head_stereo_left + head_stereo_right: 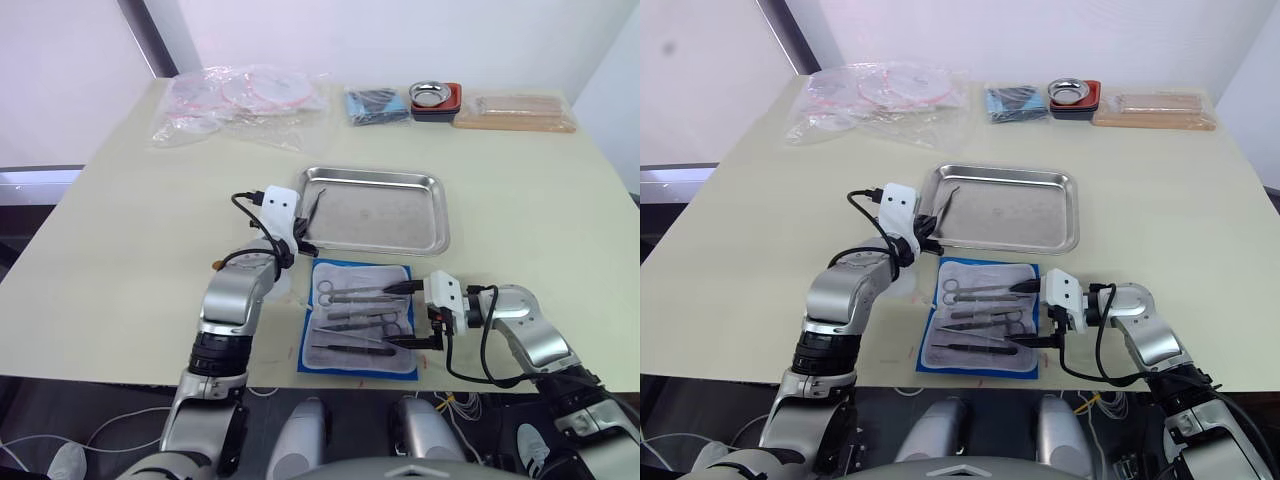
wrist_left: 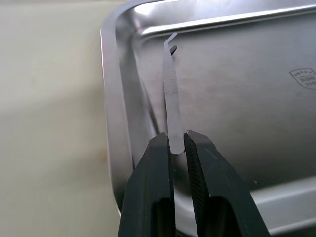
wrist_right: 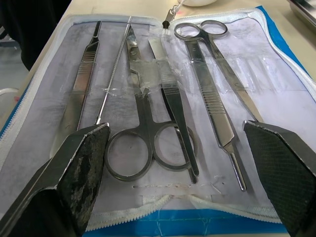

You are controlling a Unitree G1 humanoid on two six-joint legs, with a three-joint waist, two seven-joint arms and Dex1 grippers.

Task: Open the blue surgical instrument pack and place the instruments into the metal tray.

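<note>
Head views: the blue surgical instrument pack (image 1: 360,318) is lying open just in front of the metal tray (image 1: 375,208), several instruments (image 1: 355,315) still slotted inside. Left wrist view: the left gripper (image 2: 177,145) is pinching bent-tip tweezers (image 2: 170,84) over the tray's corner. Right wrist view: the right gripper (image 3: 177,163) is hovering spread wide over the remaining tools; most transfers appear outstanding.

Left gripper (image 2: 177,148) fingers pinched closed; right gripper (image 3: 175,148) apparently spread wide.
</note>
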